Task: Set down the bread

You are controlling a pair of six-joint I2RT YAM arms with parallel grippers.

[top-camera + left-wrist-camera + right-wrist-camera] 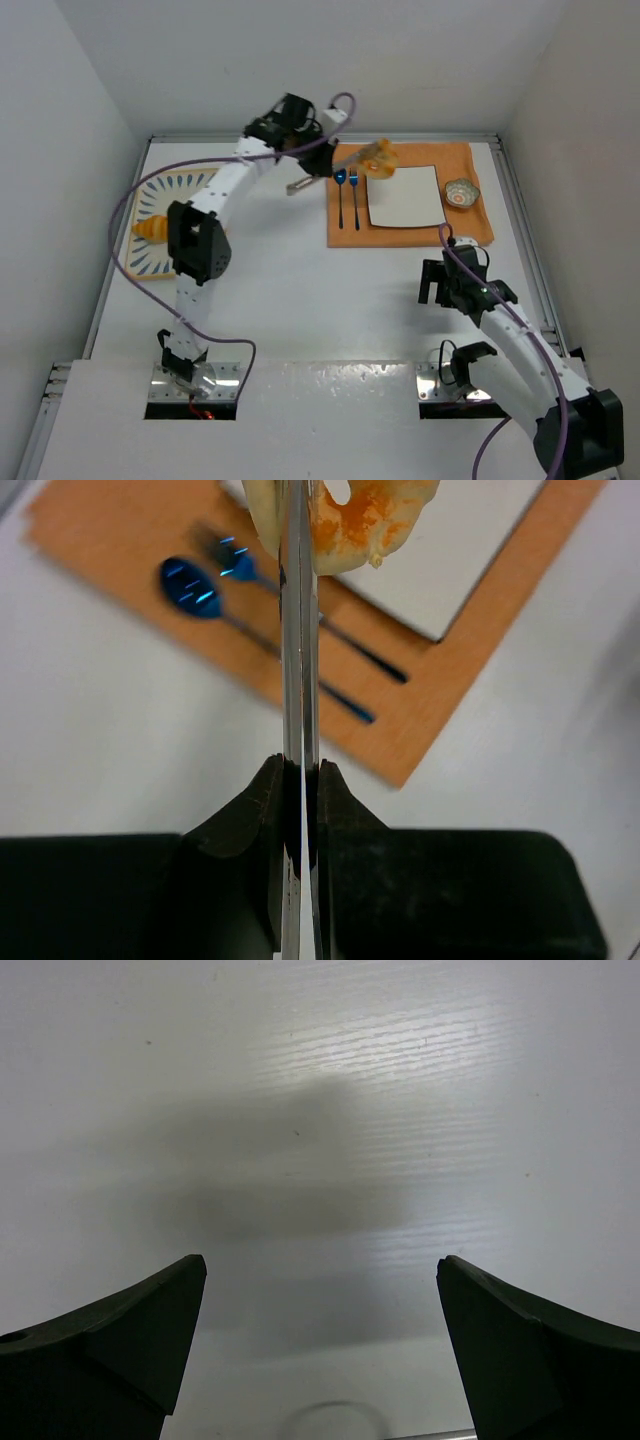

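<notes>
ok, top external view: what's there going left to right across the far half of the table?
Yellow-and-blue patterned tray → blue spoon → blue fork → white square plate → small patterned bowl. Bread held by metal tongs in the left gripper overlaps fork and plate, so skipped.

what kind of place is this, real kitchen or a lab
Most likely a lab robot cell, not a kitchen: plain white walls box in a white table, with a place setting staged on an orange placemat holding a white plate.

Placemat (400,237) orange; square plate (405,196) white; spoon (190,585), fork (235,562) metallic blue; bread (365,525) pale yellow, orange patches; tongs (298,680) steel-grey; desk (300,290) white; left fingers (240,825) black.
</notes>
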